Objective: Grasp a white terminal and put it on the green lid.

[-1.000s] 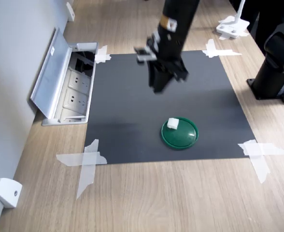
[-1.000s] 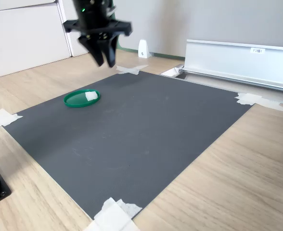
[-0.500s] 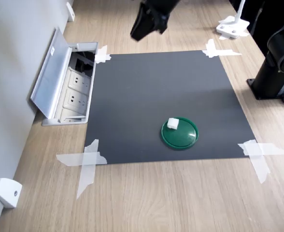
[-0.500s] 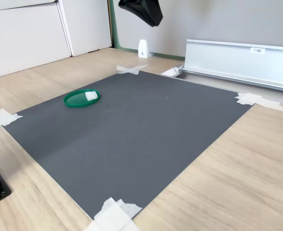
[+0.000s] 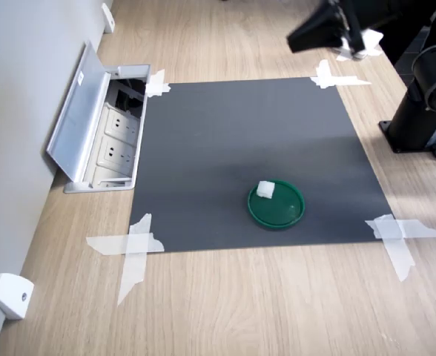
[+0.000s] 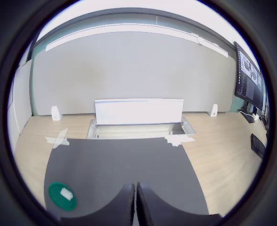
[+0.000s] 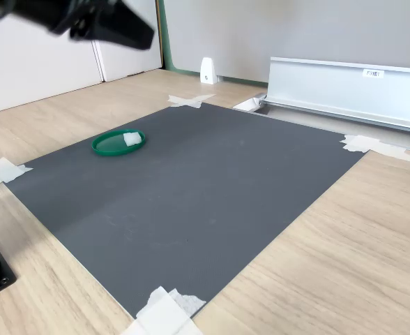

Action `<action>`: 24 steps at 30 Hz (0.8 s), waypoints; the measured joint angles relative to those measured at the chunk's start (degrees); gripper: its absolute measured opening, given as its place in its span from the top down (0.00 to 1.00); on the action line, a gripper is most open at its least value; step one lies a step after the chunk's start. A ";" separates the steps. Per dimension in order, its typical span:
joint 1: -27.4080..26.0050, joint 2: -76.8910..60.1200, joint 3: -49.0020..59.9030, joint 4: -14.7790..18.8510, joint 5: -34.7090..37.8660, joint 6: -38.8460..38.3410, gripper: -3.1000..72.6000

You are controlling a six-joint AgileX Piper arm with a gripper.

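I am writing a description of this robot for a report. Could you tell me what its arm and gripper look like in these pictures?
The gripper has two black, smooth fingers with rounded tips, seen in the wrist view. In both exterior views the arm appears as a black, blurred shape that narrows toward a pointed end. No cables or markings can be made out on it. A black, rounded base stands beside the dark mat.

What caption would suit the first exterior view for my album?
Tiny white terminal resting on the green lid atop a taped dark mat, with the robot's gripper raised well away.
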 joint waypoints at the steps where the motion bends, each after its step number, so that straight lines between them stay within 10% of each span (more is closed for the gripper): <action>1: 0.00 -2.56 1.79 0.05 -0.15 0.00 0.97; 24: 0.00 -22.41 13.19 0.23 -5.48 0.06 0.97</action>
